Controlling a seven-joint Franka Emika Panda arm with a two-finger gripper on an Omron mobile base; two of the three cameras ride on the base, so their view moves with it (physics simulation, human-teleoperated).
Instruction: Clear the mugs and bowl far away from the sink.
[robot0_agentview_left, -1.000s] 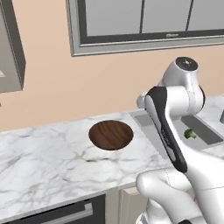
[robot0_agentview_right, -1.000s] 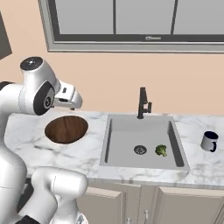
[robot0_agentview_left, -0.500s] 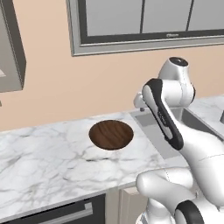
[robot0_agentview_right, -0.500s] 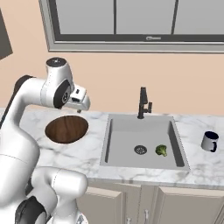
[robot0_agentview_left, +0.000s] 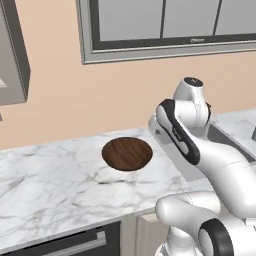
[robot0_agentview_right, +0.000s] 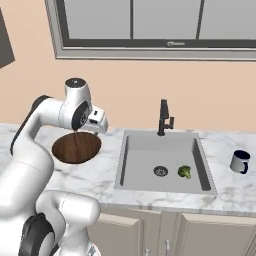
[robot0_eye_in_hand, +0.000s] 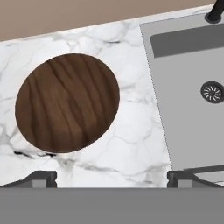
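Note:
The dark-brown wooden bowl (robot0_eye_in_hand: 68, 103) lies on the marble counter, left of the sink (robot0_eye_in_hand: 188, 74). It also shows from the base cameras, bowl (robot0_agentview_left: 127, 153) and bowl (robot0_agentview_right: 75, 149). My gripper (robot0_eye_in_hand: 112, 178) hovers above the counter between the bowl and the sink's left rim, open, its fingertips (robot0_eye_in_hand: 42, 178) wide apart with nothing between them. My hand (robot0_agentview_right: 95, 121) hangs over the bowl's right edge. One mug (robot0_agentview_right: 240, 161) with a dark handle stands on the counter right of the sink (robot0_agentview_right: 165, 160). The other mug is out of view.
A dark faucet (robot0_agentview_right: 164, 118) rises behind the basin, and a piece of broccoli (robot0_agentview_right: 184, 172) lies beside the drain (robot0_agentview_right: 160, 171). A window runs along the wall above. Bare marble counter (robot0_agentview_left: 50, 185) stretches left of the bowl.
My arm has swung over, carrying the hand a little rightward and lower, over the bowl's right edge. Bowl, mug and broccoli have stayed in place.

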